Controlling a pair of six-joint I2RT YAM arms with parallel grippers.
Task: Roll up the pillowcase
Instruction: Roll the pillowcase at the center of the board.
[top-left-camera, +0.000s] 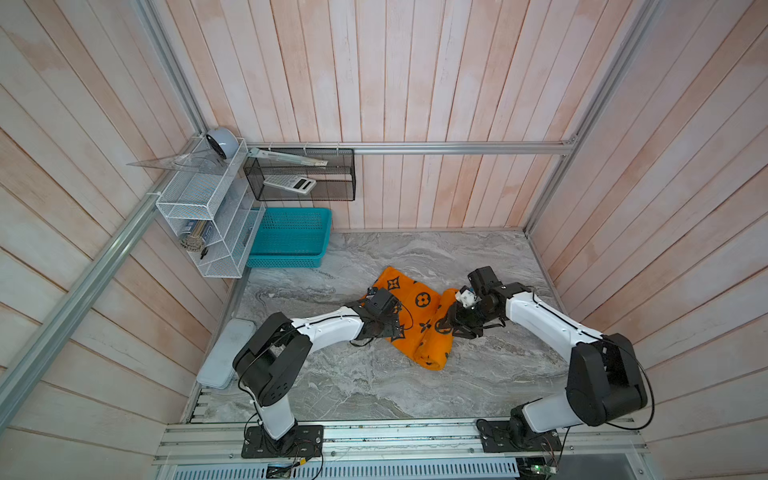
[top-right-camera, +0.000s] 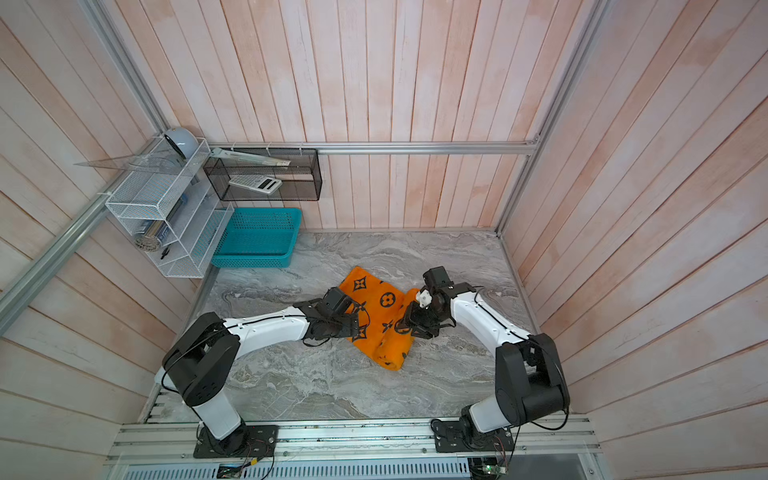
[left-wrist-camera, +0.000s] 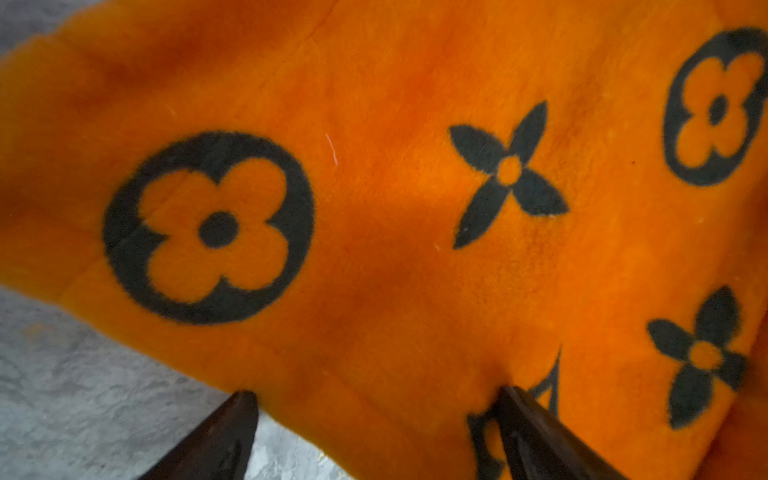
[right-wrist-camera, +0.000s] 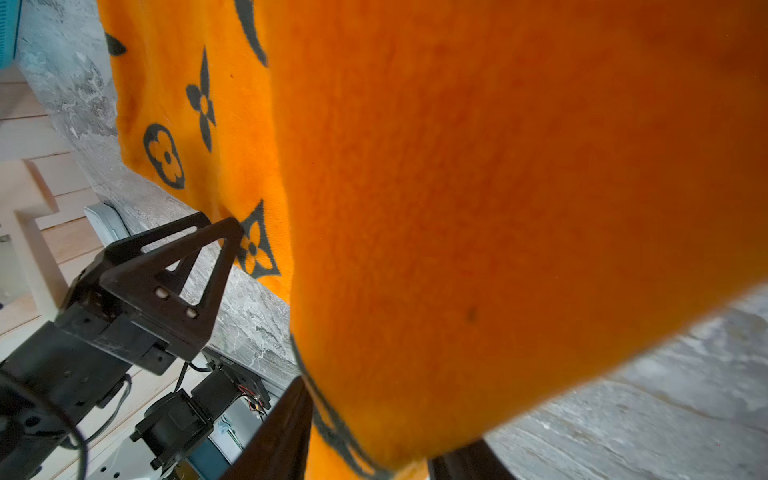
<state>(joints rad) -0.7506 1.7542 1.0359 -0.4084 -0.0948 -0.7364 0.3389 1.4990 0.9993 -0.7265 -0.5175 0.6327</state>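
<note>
Orange plush pillowcase (top-left-camera: 417, 301) lies mid-table on the grey marble tabletop (top-left-camera: 374, 386), with its right part rolled up. The left gripper (left-wrist-camera: 374, 392) stands wide at the flat left edge. The right gripper (right-wrist-camera: 386, 415) straddles the roll, jaws part-spread; I cannot tell whether it is gripping.

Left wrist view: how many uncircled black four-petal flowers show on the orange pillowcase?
2. One flower lies between two circled motifs on the bright orange plush pillowcase; the other sits beside a half-hidden diamond motif. More may be hidden.
</note>
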